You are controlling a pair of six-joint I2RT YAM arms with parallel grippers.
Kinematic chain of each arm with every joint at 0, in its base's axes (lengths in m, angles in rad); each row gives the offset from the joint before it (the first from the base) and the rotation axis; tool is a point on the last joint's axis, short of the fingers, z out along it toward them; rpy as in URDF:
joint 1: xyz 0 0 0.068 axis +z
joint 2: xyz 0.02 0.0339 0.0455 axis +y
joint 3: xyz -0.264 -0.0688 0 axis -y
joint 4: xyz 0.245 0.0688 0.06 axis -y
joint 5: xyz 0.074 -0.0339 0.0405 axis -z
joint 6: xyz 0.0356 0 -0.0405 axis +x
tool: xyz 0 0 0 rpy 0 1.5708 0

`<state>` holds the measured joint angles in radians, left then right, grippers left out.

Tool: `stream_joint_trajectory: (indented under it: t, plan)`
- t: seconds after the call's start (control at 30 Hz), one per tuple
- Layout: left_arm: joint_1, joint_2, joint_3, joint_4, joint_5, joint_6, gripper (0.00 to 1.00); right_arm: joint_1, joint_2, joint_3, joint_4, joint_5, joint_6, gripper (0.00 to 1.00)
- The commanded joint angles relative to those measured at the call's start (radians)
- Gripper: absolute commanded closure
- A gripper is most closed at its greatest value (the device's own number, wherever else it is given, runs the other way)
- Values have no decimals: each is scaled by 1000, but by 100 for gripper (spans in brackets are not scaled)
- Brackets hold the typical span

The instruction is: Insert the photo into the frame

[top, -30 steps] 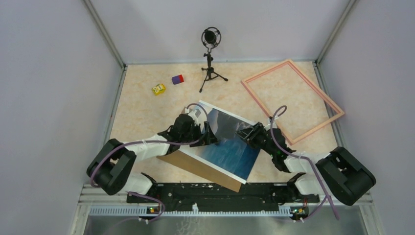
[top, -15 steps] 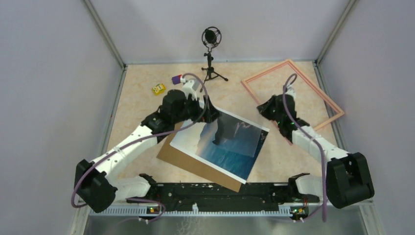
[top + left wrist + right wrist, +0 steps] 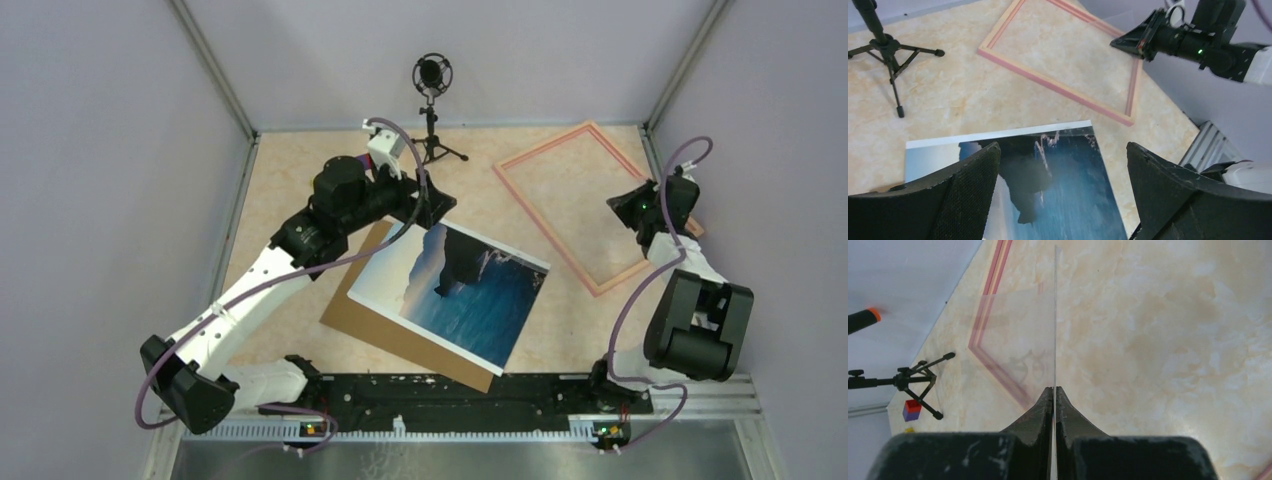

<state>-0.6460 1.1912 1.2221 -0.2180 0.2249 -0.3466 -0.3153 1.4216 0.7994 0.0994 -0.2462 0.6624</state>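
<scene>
Left tool (image 3: 1062, 150), fingers apart, hangs above the large paper cliff-and-sea print (image 3: 470, 295), which lies flat at centre on a brown backing board (image 3: 400, 345). The print looks light and floppy, likely best pinched at its white border. Right tool (image 3: 1054, 390) is clamped on a thin clear sheet (image 3: 1023, 340) over the narrow pink wooden frame (image 3: 547, 230), upper right.

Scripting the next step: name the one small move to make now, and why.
Probably lower the right gripper and lay the clear sheet flat inside the frame: it is shut on the sheet's edge above the frame's opening, with the left gripper open over the photo.

No readable text, label or number shows (in any view).
</scene>
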Motion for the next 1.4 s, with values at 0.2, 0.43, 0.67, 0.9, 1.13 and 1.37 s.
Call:
stream_joint_trajectory:
  t: [0.2, 0.43, 0.67, 0.9, 1.13, 1.37]
  plan:
    - [-92, -29, -150, 15, -454, 136, 1, -119, 139, 156, 145, -95, 7, 100]
    - [-97, 1, -179, 36, -586, 148, 1, -165, 229, 247, 141, -134, 6, 100]
    - [-96, 20, -213, 71, -661, 177, 1, -234, 248, 242, 161, -146, 9, 100]
    - [-98, 1, -265, 121, -678, 177, 1, -264, 282, 220, 221, -156, 11, 100]
    - [-95, 40, -251, 139, -669, 199, 1, -278, 286, 193, 269, -171, 31, 100]
    - [-96, 63, -253, 146, -671, 205, 1, -284, 285, 198, 277, -150, 31, 100]
